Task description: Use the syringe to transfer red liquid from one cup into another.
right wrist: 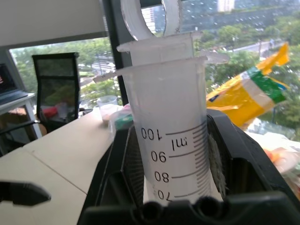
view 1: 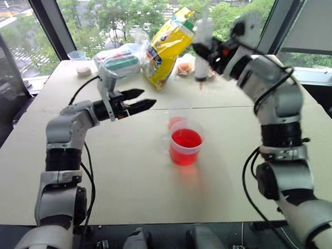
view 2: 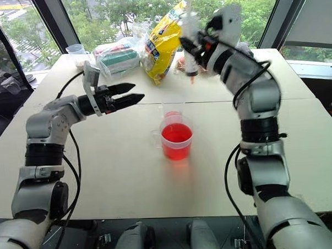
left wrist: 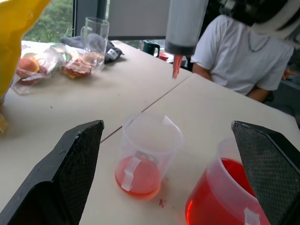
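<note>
Syringe (left wrist: 183, 26) upright aloft, red cup (view 1: 185, 146) full, clear cup (left wrist: 149, 154) beside it

— What did you have at the far end of the table (view 1: 130, 186)?

— You had a yellow snack bag (view 1: 168, 47) standing tilted near the far middle, with a clear bag holding a green-and-white package (view 1: 119, 63) just to its left.

— And further left?

— At the far left corner you had a small cup with beige powder (view 1: 80, 62).

— Anything right of the yellow bag?

— You had clear packets of orange and red food (left wrist: 56, 65) lying there, and beyond them a glass mug (left wrist: 96, 30) beside a grey cloth (left wrist: 91, 42).

— Anyone around?

— You had a person in a white T-shirt (left wrist: 243, 56) seated across the table, with a dark green mug (left wrist: 151, 47) near them. An empty black chair (right wrist: 56, 89) stood by the window.
</note>
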You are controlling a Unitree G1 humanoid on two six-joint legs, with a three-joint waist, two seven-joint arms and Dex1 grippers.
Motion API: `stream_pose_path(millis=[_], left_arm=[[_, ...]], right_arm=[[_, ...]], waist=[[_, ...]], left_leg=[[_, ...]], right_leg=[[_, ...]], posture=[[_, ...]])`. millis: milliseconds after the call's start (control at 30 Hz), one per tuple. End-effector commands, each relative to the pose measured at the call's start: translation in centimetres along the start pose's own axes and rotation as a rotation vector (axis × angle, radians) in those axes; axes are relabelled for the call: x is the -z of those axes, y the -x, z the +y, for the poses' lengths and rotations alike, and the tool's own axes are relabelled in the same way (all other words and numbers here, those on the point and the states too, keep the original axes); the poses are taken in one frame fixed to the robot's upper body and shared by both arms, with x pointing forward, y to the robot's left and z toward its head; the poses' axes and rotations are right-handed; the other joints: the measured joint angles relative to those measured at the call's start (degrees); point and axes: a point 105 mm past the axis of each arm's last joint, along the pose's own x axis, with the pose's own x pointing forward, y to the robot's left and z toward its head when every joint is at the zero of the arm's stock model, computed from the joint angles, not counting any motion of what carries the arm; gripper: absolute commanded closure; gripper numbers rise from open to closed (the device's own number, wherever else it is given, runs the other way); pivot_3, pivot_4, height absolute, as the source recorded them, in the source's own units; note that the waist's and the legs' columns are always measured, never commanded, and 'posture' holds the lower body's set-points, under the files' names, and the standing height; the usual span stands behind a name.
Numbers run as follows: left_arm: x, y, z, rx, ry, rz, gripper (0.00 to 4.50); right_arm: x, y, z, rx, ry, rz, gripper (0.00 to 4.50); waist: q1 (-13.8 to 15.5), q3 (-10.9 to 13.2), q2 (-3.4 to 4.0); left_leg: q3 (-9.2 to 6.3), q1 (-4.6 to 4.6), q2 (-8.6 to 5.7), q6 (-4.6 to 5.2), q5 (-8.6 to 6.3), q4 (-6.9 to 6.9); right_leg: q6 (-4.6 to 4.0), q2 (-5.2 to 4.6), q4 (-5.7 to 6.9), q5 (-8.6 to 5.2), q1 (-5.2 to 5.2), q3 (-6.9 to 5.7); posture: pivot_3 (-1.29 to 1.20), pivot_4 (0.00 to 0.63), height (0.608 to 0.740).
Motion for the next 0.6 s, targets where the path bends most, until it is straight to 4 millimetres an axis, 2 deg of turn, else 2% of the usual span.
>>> stream_pose_path(millis=[33,133,267,433,600], left_arm=[[-0.6,-0.3,-1.0,0.025,-0.037,-0.024,0.01],[0.2,-0.6,-1.4,0.029,-0.030,-0.017,0.01],[0.8,-1.0,-1.9,0.036,-0.033,-0.010,0.01],[1.1,-0.9,-2.3,0.040,-0.032,-0.009,0.01],[1.5,-0.5,-3.0,0.066,-0.041,0.015,0.01]], right_arm=[[2.4,2.0,-2.1,0.105,-0.075,0.280,3.03],[6.9,4.8,-2.6,0.132,-0.117,0.604,3.03],[10.7,7.5,-3.6,0.176,-0.120,0.810,3.03],[15.2,9.7,-5.3,0.269,-0.142,0.938,3.03],[17.7,10.4,-5.0,0.271,-0.170,0.976,3.03]], waist=[[0.2,0.0,0.00],[0.4,0.0,0.00],[0.4,0.0,0.00],[0.1,0.0,0.00],[0.1,0.0,0.00]], left_leg=[[0.02,0.00,0.00,0.01,0.00,0.00],[0.04,0.00,-0.02,0.04,-0.03,-0.03],[0.04,-0.04,-0.05,0.10,-0.06,-0.04],[0.06,-0.04,-0.08,0.15,-0.08,-0.03],[0.04,-0.03,-0.07,0.15,-0.08,-0.03]], right_leg=[[-0.01,-0.01,-0.02,0.00,0.00,0.01],[-0.03,-0.04,-0.05,-0.01,0.00,0.04],[-0.03,-0.04,-0.10,-0.01,-0.02,0.05],[-0.01,0.03,-0.12,0.00,-0.04,0.10],[0.00,0.07,-0.11,0.00,-0.04,0.11]], posture=[[0.00,0.150,0.740],[0.00,0.150,0.740],[0.00,0.150,0.740],[0.00,0.150,0.740],[0.00,0.150,0.740]])
